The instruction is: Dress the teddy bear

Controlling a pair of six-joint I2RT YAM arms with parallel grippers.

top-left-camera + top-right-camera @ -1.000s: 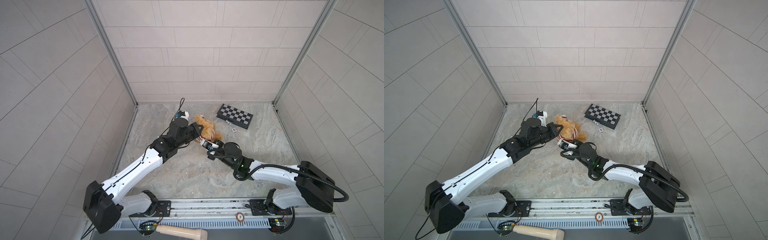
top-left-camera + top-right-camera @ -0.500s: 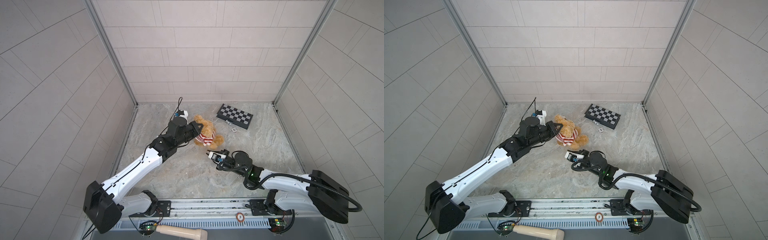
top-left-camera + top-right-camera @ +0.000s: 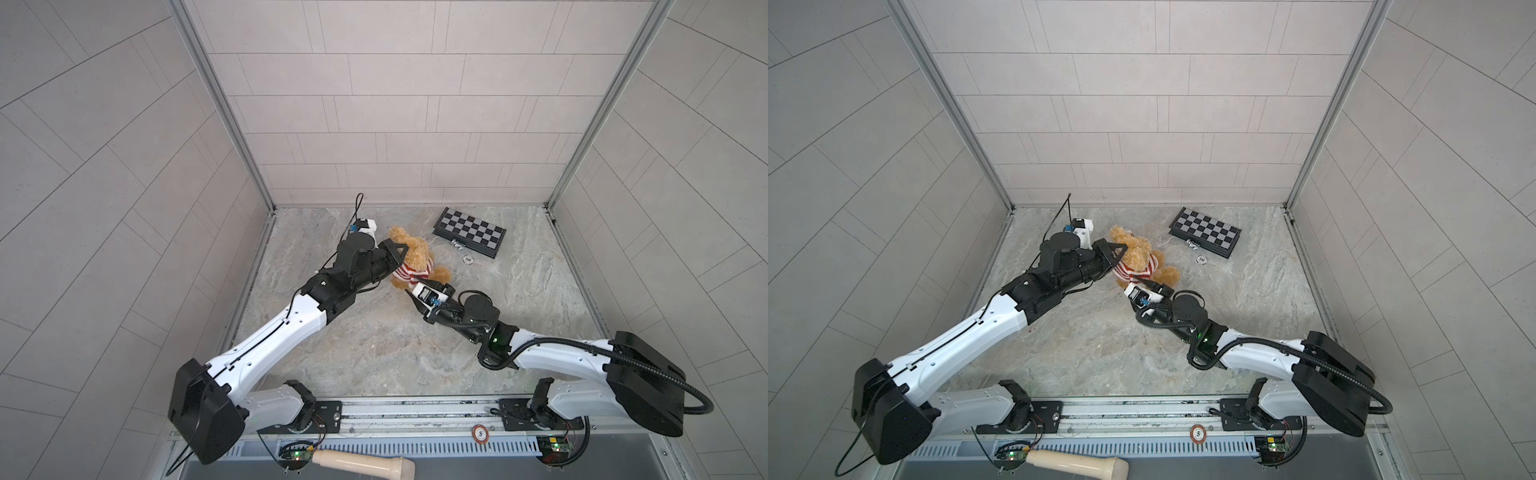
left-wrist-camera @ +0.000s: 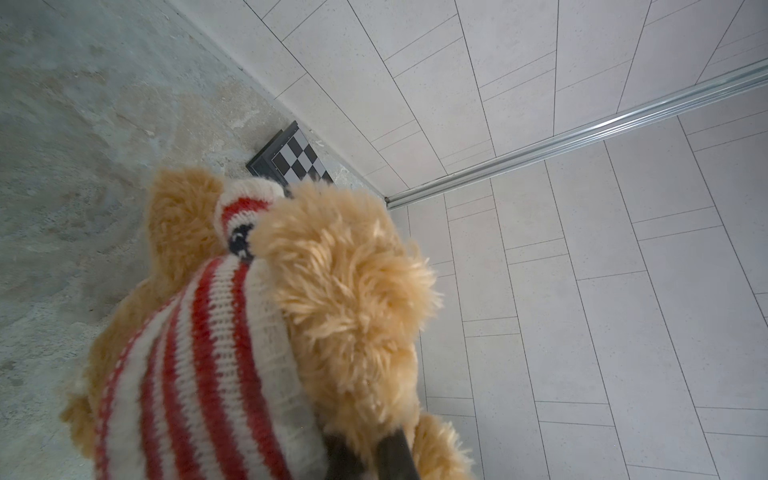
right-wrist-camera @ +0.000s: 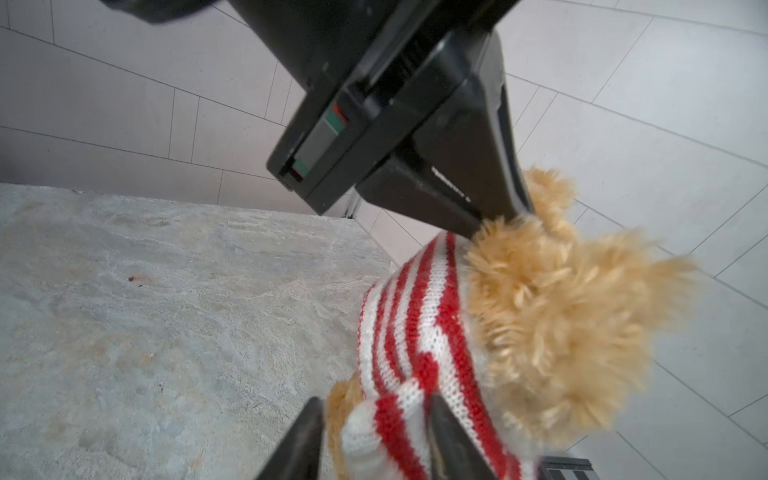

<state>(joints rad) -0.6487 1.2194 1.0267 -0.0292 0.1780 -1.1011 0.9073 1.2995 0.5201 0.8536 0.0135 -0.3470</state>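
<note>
Swinging back in from where it was hanging clear of the toy half a second ago, the right gripper [image 5: 372, 403] is now reaching against the lower side of the teddy bear [image 3: 417, 257]. Its claw is standing apart, straddling a red-and-white striped sleeve of the knit sweater [image 3: 409, 272]. In the right wrist view one finger [image 5: 440, 415] is touching the knit; whether the other is touching anything, I cannot tell.

The left gripper [image 3: 404, 249] is keeping its place at the bear's head, its claw pinched together on the tan fur by one ear.

The bear is lying toward the back of the marble tabletop [image 3: 374, 345], left of centre, between the two grippers, with its head toward the rear wall and its legs toward the front. The sweater is covering its torso, and a dark blue patch is peeking out by the neck in the left wrist view.

A folded chessboard [image 3: 468, 236] is lying near the rear wall to the bear's right, apart from it, with a poker chip [image 3: 468, 259] just in front of it.
</note>
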